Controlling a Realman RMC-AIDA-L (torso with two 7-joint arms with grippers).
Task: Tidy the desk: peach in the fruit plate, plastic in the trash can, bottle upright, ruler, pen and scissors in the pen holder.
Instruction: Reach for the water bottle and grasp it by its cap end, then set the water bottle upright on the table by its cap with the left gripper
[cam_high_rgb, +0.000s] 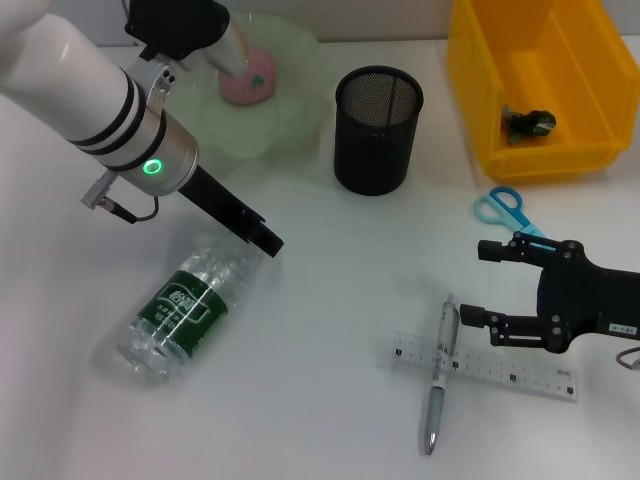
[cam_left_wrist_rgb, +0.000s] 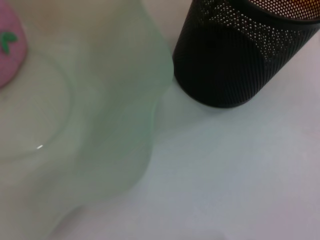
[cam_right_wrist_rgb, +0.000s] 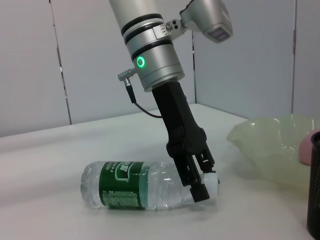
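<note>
A clear bottle (cam_high_rgb: 185, 310) with a green label lies on its side at the front left. My left gripper (cam_high_rgb: 262, 240) is at its neck, closing on it just behind the white cap (cam_right_wrist_rgb: 213, 181); the right wrist view shows that gripper (cam_right_wrist_rgb: 202, 180) and the bottle (cam_right_wrist_rgb: 125, 191) from the side. The pink peach (cam_high_rgb: 250, 75) sits in the pale green fruit plate (cam_high_rgb: 290, 100). A dark crumpled plastic (cam_high_rgb: 528, 122) lies in the yellow bin (cam_high_rgb: 480, 100). My right gripper (cam_high_rgb: 488, 285) stands open between the blue-handled scissors (cam_high_rgb: 503, 208) and the clear ruler (cam_high_rgb: 500, 370), which the grey pen (cam_high_rgb: 438, 385) crosses.
The black mesh pen holder (cam_high_rgb: 378, 130) stands at the back middle, between the plate and the bin. In the left wrist view, the plate's rim (cam_left_wrist_rgb: 115, 100), the peach (cam_left_wrist_rgb: 7, 45) and the holder (cam_left_wrist_rgb: 235, 55) show close up.
</note>
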